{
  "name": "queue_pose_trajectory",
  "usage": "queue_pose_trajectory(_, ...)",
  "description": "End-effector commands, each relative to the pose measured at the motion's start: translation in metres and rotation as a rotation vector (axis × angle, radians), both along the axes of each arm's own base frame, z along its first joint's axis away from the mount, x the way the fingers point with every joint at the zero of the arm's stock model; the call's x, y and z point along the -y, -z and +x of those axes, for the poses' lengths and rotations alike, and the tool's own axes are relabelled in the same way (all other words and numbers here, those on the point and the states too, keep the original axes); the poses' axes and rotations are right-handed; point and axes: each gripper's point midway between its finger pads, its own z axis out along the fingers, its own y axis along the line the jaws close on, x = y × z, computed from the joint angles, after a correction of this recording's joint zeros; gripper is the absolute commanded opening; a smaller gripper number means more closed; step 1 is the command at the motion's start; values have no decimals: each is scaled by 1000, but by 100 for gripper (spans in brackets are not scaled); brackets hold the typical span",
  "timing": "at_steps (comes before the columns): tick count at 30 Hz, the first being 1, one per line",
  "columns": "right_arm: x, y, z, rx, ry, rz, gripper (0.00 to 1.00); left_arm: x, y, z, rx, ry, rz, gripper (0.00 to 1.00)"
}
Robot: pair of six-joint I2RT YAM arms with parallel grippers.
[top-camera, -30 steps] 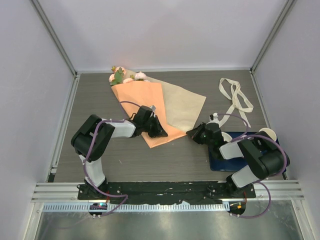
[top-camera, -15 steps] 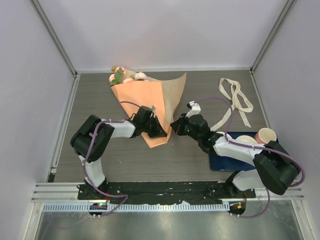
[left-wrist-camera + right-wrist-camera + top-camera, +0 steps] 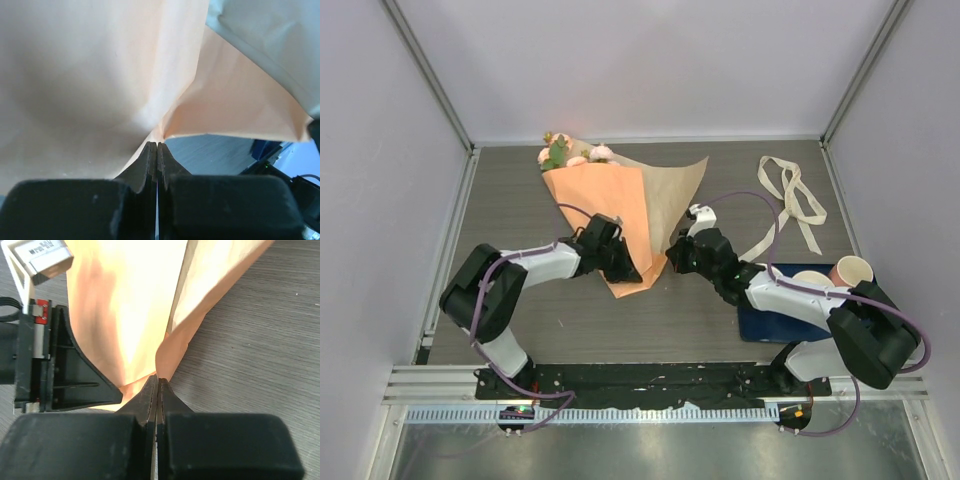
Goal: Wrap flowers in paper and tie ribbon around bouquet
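Observation:
The paper [image 3: 605, 200] lies on the table, orange face up. Its tan flap [image 3: 675, 190] stands folded up and over from the right. The pink flowers [image 3: 570, 152] poke out at its far end. My left gripper [image 3: 628, 266] is shut on the paper's lower part; in the left wrist view the paper [image 3: 100, 75] runs right into the closed tips [image 3: 157, 144]. My right gripper [image 3: 672, 256] is shut on the paper's edge [image 3: 172, 347] at its tips [image 3: 158, 379], close beside the left one. The cream ribbon [image 3: 798, 195] lies loose at the back right, apart from both grippers.
A dark blue mat [image 3: 770, 318] with two cups [image 3: 853, 268] on it lies at the near right, under the right arm. Metal frame rails border the table on the left, right and back.
The right gripper shut on the paper's right corner and carried it up and to the left, so the tan flap now stands folded over. The left gripper shifted slightly left, still shut on the paper.

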Motion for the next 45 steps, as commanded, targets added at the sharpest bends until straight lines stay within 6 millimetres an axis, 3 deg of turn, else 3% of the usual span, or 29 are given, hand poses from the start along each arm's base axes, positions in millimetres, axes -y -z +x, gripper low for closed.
queue_pose_trajectory(1,-12,-20,6,64,-40,-14,0,6,-36,-5,49,35,-91,2)
queue_pose_trajectory(4,-17,-21,6,67,-52,-16,0,12,-54,-2,63,54,-154,2)
queue_pose_trajectory(9,-22,-26,6,77,-62,-25,0,-6,-66,15,86,-7,-172,3)
queue_pose_trajectory(12,-26,-32,4,87,-68,-24,0,-26,-48,29,72,-52,-115,4)
queue_pose_trajectory(14,-32,-38,3,100,-85,-23,0,-29,-38,35,51,-52,-104,3)
queue_pose_trajectory(16,-38,-41,2,108,-96,-31,0,-29,-15,36,2,-49,-84,2)
queue_pose_trajectory(19,-58,-44,-2,108,-143,-29,0,-29,8,33,-33,-73,-81,1)
queue_pose_trajectory(23,-94,-41,-7,87,-221,-10,0,-34,15,34,-11,-107,-72,1)
queue_pose_trajectory(27,-121,-10,-9,3,-288,20,0,-38,11,30,8,-121,-76,1)
queue_pose_trajectory(29,-132,-8,-13,-20,-332,46,0,-38,0,31,40,-126,-91,2)
queue_pose_trajectory(34,-143,13,-18,-60,-390,45,0,-50,-10,18,76,-155,-92,6)
queue_pose_trajectory(35,-143,15,-18,-66,-402,40,0,-51,-22,17,108,-164,-108,9)
queue_pose_trajectory(37,-143,19,-18,-76,-404,37,0,-59,-22,8,104,-204,-106,14)
queue_pose_trajectory(41,-147,23,-18,-96,-413,42,0,-73,-41,0,145,-262,-105,28)
queue_pose_trajectory(42,-148,24,-19,-106,-415,45,0,-79,-52,-1,170,-282,-105,30)
queue_pose_trajectory(44,-151,25,-18,-114,-415,49,0,-95,-55,-2,170,-339,-71,35)
queue_pose_trajectory(45,-151,26,-18,-120,-412,51,0,-101,-69,0,202,-363,-87,38)
